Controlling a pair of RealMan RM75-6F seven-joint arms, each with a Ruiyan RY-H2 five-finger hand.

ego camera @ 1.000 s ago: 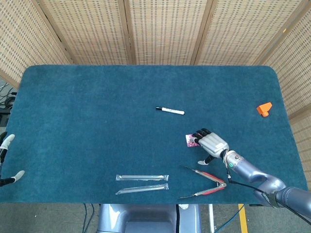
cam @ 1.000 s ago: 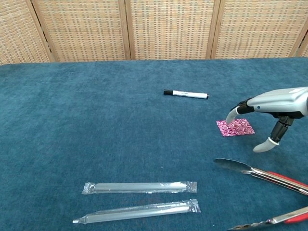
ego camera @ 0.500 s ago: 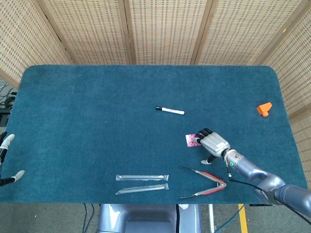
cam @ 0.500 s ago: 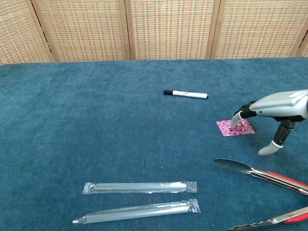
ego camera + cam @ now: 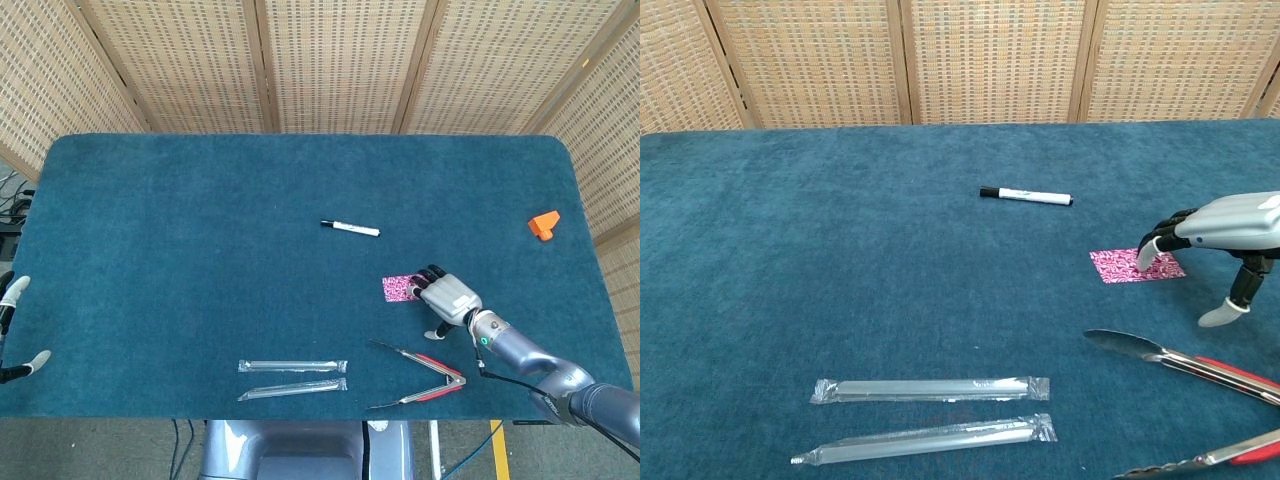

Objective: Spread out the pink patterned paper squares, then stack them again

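— So where are the squares [image 5: 1132, 266]?

— Toward the table's [image 5: 200, 220] right front, seemingly one pile; I can't count sheets. It lies just left of the right hand [image 5: 447, 298], long axis left-right.

— Which hand is nearer?

— The right one; its fingertips [image 5: 1145, 259] press the pile's middle, thumb apart, gripping nothing. The left hand [image 5: 14, 330] waits spread at the far left edge.

— What else?

— One marker [image 5: 1026, 195], two straws [image 5: 929, 389], one tongs [image 5: 425, 378], one orange block [image 5: 544, 224].
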